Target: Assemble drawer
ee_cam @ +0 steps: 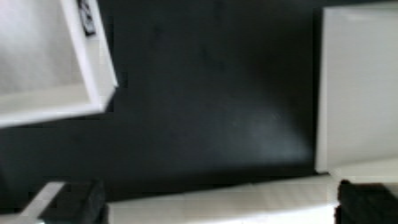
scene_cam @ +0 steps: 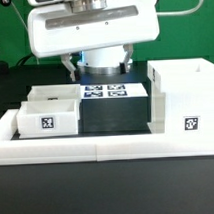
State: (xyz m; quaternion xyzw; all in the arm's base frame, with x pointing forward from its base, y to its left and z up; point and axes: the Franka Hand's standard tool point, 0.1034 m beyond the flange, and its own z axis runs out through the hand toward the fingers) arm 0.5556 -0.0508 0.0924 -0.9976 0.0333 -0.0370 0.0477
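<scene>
Along the bottom of the exterior view runs a low white rail (scene_cam: 106, 145). Just behind it, at the exterior view's left, sit two small open trays: the front tray (scene_cam: 47, 119) shows its square tag, and the back tray (scene_cam: 57, 94) is close behind. At the right stands the tall box (scene_cam: 185, 97). Between them lies the marker board (scene_cam: 104, 92), and the gripper (ee_cam: 217, 200) hovers above it, jaws spread wide and clamping nothing.

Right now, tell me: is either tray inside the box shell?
No, the front tray and rear tray sit at the exterior view's left, apart from the box shell.
</scene>
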